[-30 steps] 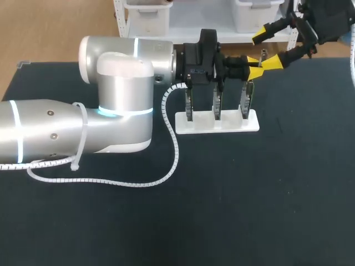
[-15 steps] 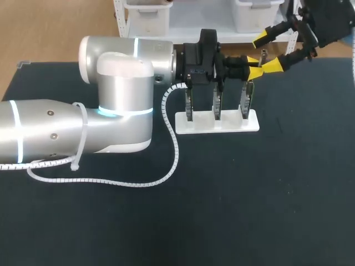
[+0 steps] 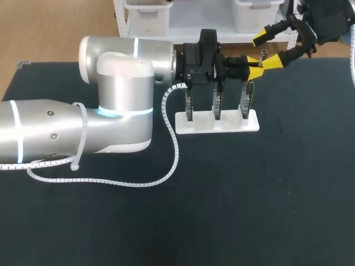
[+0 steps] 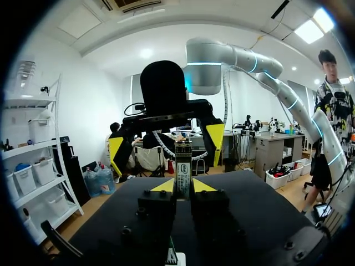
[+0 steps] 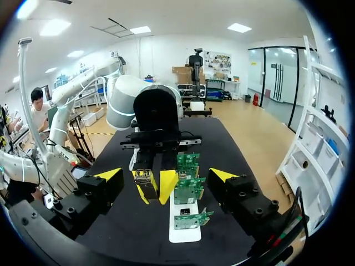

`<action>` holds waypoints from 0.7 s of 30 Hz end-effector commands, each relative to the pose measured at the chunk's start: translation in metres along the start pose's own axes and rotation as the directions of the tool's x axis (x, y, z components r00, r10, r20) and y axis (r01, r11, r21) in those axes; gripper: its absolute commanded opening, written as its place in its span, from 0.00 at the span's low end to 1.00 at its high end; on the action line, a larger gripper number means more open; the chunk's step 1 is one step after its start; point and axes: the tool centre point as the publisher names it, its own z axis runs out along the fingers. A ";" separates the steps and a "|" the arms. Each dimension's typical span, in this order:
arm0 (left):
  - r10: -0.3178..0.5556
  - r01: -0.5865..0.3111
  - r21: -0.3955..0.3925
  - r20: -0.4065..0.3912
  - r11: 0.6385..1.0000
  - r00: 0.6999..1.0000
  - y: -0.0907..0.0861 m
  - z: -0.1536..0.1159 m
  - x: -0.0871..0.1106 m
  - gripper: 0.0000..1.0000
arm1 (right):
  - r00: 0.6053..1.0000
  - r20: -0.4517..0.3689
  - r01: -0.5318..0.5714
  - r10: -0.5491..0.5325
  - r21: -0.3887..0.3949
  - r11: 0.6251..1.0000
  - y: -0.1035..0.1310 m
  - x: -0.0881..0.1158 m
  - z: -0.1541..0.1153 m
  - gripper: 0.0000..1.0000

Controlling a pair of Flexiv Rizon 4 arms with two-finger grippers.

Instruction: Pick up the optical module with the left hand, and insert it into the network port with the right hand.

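Left gripper (image 4: 183, 187), clamped on the optical module (image 4: 183, 167), faces the right gripper (image 5: 166, 175), whose fingers stand wide apart

The left claw (image 4: 183, 188) hides the lower part of the optical module (image 4: 183, 163)

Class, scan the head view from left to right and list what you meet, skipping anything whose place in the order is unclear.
left arm's silver elbow → white stand → right gripper, open

Upright boards (image 3: 246, 101) on the white rack (image 3: 222, 124) block passage under the left tool (image 3: 253, 65).
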 end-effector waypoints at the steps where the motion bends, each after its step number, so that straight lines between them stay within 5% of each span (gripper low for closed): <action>1: 0.002 -0.001 -0.007 0.002 1.000 1.000 -0.002 0.000 0.000 0.00 | 1.000 0.005 0.005 -0.004 -0.013 1.000 -0.005 0.001 -0.003 1.00; 15: 0.002 -0.001 -0.007 0.002 1.000 1.000 -0.002 0.000 0.000 0.00 | 1.000 0.005 0.005 -0.004 -0.013 1.000 -0.005 0.001 -0.003 0.99; 18: 0.002 -0.001 -0.007 0.002 1.000 1.000 -0.002 0.000 0.000 0.00 | 1.000 0.005 0.005 -0.004 -0.013 1.000 -0.005 0.001 -0.003 0.50; 21: 0.002 -0.001 -0.007 0.002 1.000 1.000 -0.002 0.000 0.000 0.00 | 1.000 0.005 0.005 -0.004 -0.013 1.000 -0.005 0.001 -0.003 0.40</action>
